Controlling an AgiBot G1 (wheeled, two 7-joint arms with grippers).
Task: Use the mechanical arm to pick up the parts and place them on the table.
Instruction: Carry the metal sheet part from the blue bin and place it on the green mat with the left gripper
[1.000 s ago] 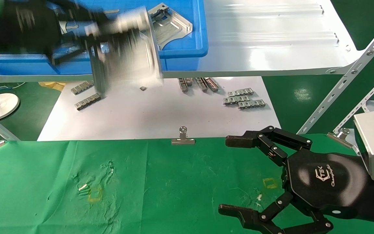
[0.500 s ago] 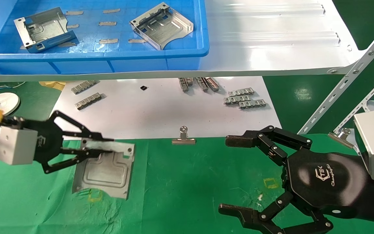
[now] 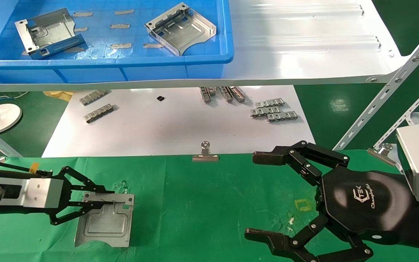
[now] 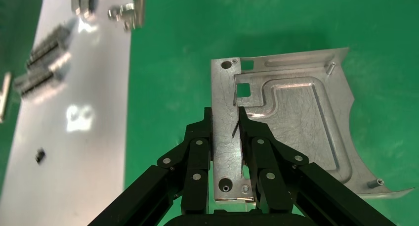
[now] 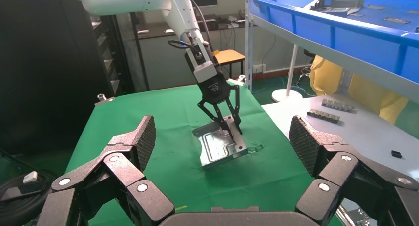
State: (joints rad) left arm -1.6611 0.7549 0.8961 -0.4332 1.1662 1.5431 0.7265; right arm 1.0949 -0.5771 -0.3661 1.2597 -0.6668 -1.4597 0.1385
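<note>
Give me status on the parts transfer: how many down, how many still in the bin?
Done: none released yet. In hand: the left pincer is shut on one part, which lies on or just above the green table in the wrist views, not let go. Left: two parts remain in the blue bin, one at its left, one at its right. The right pincer hangs open over the table, empty.

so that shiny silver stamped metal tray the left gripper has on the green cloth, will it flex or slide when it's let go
The shiny silver stamped sheet-metal tray probably stays stiff: embossed channels and upturned walls brace it. It looks thin, so likely light. The left gripper pinches only one wall, so it may tilt if lifted. On the wrinkled green cloth table it seems unlikely to slide.
</note>
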